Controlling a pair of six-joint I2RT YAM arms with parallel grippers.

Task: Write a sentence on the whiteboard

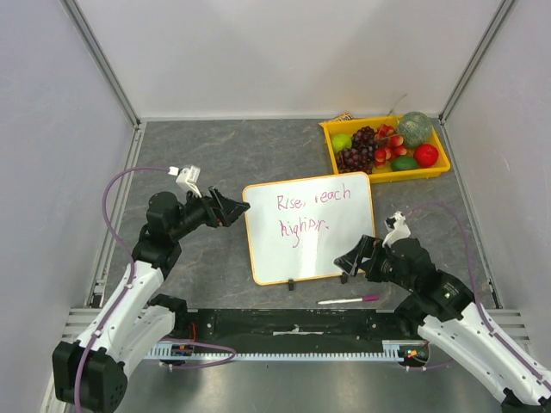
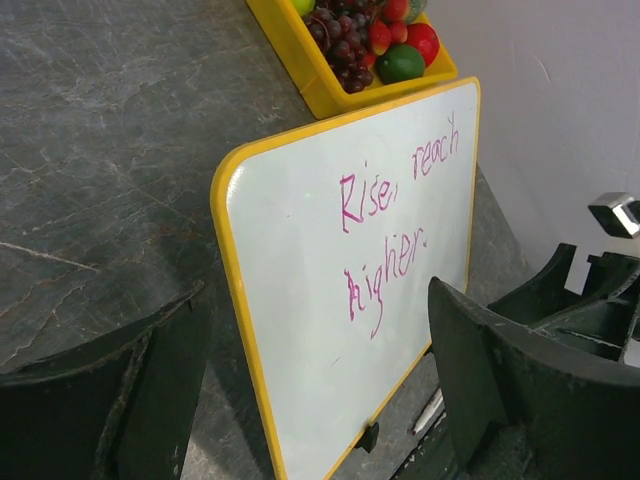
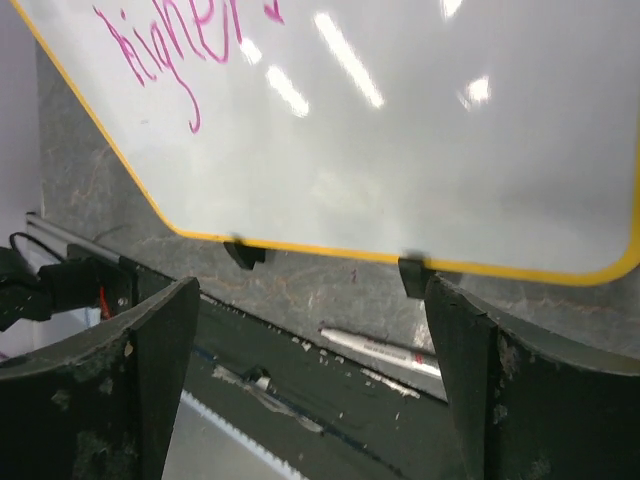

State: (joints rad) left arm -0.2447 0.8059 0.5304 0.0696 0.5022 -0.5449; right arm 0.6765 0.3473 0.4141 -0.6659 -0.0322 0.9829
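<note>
The whiteboard (image 1: 331,254) stands mid-table, white with a thin yellow rim and two black clips (image 3: 413,273) on its near edge. The sentence (image 1: 312,200) in pinkish-red marker reads about "Rise, reach / higher" (image 2: 385,215). My left gripper (image 1: 238,209) hovers at the board's left edge, open, nothing between its fingers (image 2: 150,380). My right gripper (image 1: 348,261) sits at the board's near right corner, open and empty. A white marker with a pink cap (image 1: 348,299) lies on the table just in front of the board, also seen in the right wrist view (image 3: 385,350).
A yellow fruit tray (image 1: 331,148) with grapes, apples and a melon stands at the back right, beyond the board (image 2: 300,75). Grey walls enclose the table. A black strip and cable rail (image 1: 293,331) run along the near edge.
</note>
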